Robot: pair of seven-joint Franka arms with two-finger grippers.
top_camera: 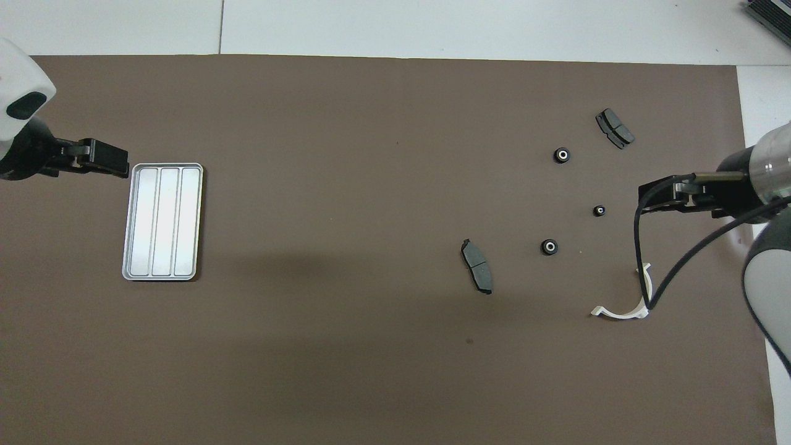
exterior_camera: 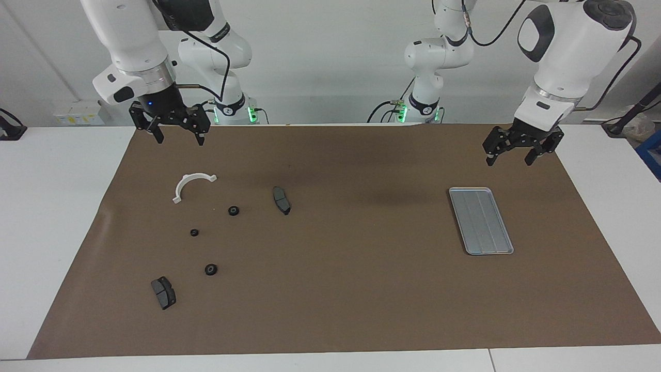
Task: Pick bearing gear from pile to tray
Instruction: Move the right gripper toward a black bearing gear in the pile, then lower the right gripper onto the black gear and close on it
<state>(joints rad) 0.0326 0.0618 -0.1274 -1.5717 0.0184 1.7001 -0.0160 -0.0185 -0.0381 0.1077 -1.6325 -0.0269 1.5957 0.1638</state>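
Facing view. The right hand (exterior_camera: 176, 136) hangs in the air with its fingers spread and nothing between them, high over the mat, farther from the robots than the white half-ring bracket (exterior_camera: 190, 185). The pile lies on the brown mat (exterior_camera: 341, 268) at the right arm's end of the bench, some of it nearer the robots than that hand. Three bearing gears: one (exterior_camera: 233, 211) beside the bracket, a smaller one (exterior_camera: 194, 232) farther out, a third (exterior_camera: 210, 269) farther still. Two brake pads: one (exterior_camera: 281, 200) toward the mat's middle, one (exterior_camera: 163, 292) farthest out. The left hand (exterior_camera: 521, 150), also open and empty, waits over the mat near the tray (exterior_camera: 481, 220), which holds nothing. Judgement: the right arm is clearly the nearer to every gear; the tray sits well apart, at the left arm's end.

Overhead view. The right hand (top_camera: 670, 196) shows just beside the small gear (top_camera: 599, 211); its height hides true contact, and the facing view says none. The other gears (top_camera: 549, 247) (top_camera: 562, 155) lie flat, bore upward, so round with no long axis: any wrist angle should serve. The tray's (top_camera: 163, 221) long axis and grooves run away from the robots. The left hand (top_camera: 93, 158) sits at the tray's corner.
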